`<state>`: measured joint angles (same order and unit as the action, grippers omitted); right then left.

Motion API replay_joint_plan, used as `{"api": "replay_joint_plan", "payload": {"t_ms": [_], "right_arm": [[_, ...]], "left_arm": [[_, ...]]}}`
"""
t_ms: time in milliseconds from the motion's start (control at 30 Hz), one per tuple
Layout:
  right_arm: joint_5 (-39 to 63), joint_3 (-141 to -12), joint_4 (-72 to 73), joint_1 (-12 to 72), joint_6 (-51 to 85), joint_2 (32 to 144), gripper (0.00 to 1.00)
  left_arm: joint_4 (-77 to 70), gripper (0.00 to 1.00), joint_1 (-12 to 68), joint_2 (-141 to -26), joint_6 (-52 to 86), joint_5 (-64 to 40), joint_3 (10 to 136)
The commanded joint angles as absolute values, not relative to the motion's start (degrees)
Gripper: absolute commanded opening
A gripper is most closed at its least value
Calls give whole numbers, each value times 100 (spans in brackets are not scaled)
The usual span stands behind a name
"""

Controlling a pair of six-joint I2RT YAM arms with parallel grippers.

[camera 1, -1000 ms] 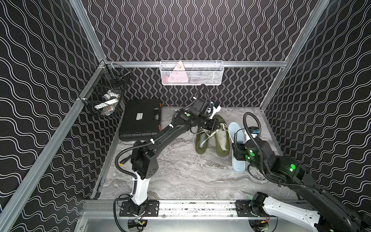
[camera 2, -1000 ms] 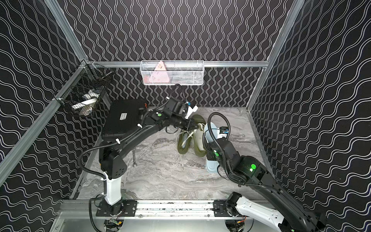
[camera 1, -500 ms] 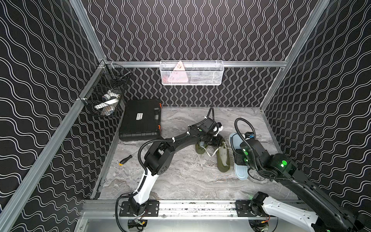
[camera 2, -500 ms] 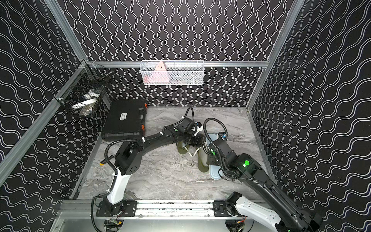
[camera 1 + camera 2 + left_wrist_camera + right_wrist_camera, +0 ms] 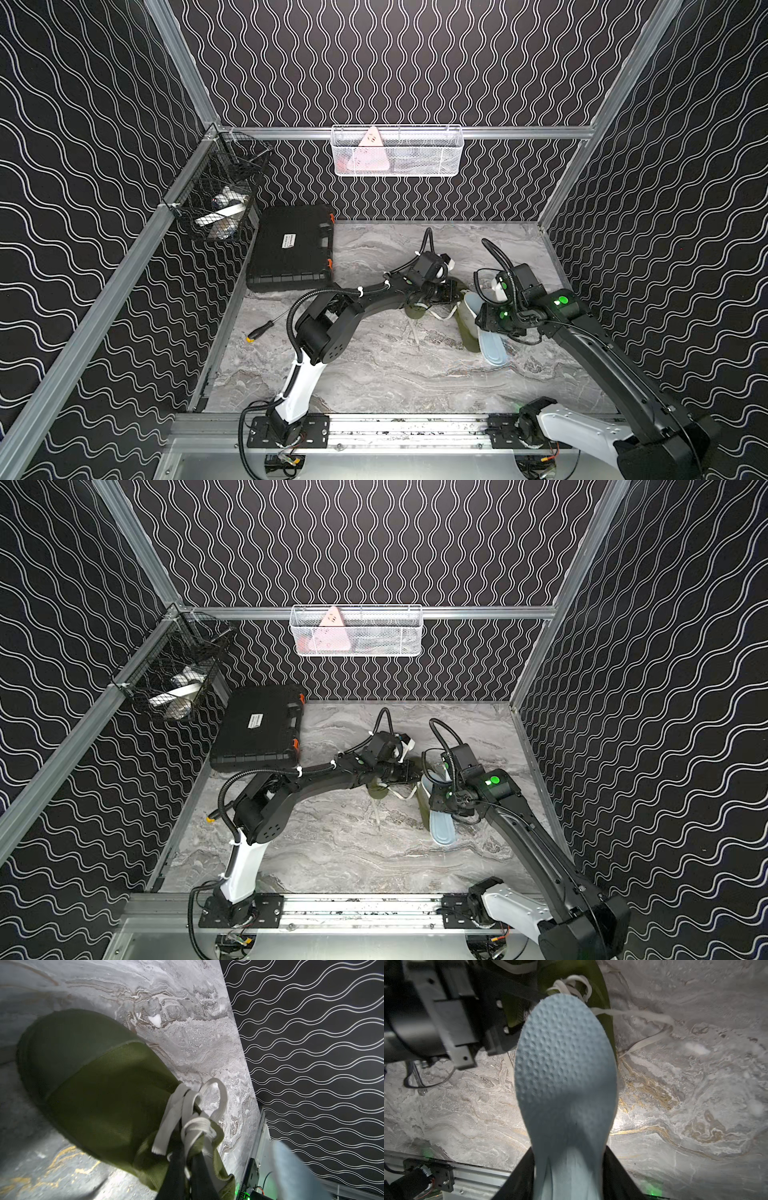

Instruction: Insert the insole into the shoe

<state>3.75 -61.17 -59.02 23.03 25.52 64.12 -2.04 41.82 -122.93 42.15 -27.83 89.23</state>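
An olive green shoe (image 5: pixel 99 1088) with white laces (image 5: pixel 187 1109) lies on the marble tabletop. My left gripper (image 5: pixel 187 1178) is shut on its collar beside the tongue. In both top views that gripper (image 5: pixel 444 291) (image 5: pixel 405 771) hides most of the shoe's toe half, and the heel half shows. My right gripper (image 5: pixel 568 1178) holds the narrow end of the pale blue insole (image 5: pixel 564 1068). The insole's dotted wide end points toward the shoe opening (image 5: pixel 604 1001). In both top views the insole (image 5: pixel 492 351) (image 5: pixel 442 833) slants just right of the shoes.
A second olive shoe (image 5: pixel 466 332) lies left of the held one, under my left arm. A black tool case (image 5: pixel 293 249) sits at the back left and a screwdriver (image 5: pixel 262 330) lies near the left wall. Wire baskets (image 5: pixel 397 151) (image 5: pixel 216 199) hang on the back and left walls.
My left gripper has brought the shoe from the back toward the table's middle. My right gripper has lowered the insole, whose gripped end now stands raised.
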Motion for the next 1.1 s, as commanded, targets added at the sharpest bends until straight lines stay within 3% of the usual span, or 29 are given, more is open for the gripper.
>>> {"api": "replay_joint_plan", "payload": {"t_ms": [0, 533, 1067], "right_arm": [[1077, -6160, -5900, 2203, 2350, 6585, 49], [1857, -5497, -5382, 1650, 2128, 6961, 47], [2569, -5528, -5736, 1379, 1978, 7051, 44]], "left_arm": [[-187, 0, 4176, -12222, 3991, -2970, 9044], [-187, 0, 4176, -12109, 3848, -3019, 8862], [58, 0, 4186, -12013, 3349, -2976, 8832]]}}
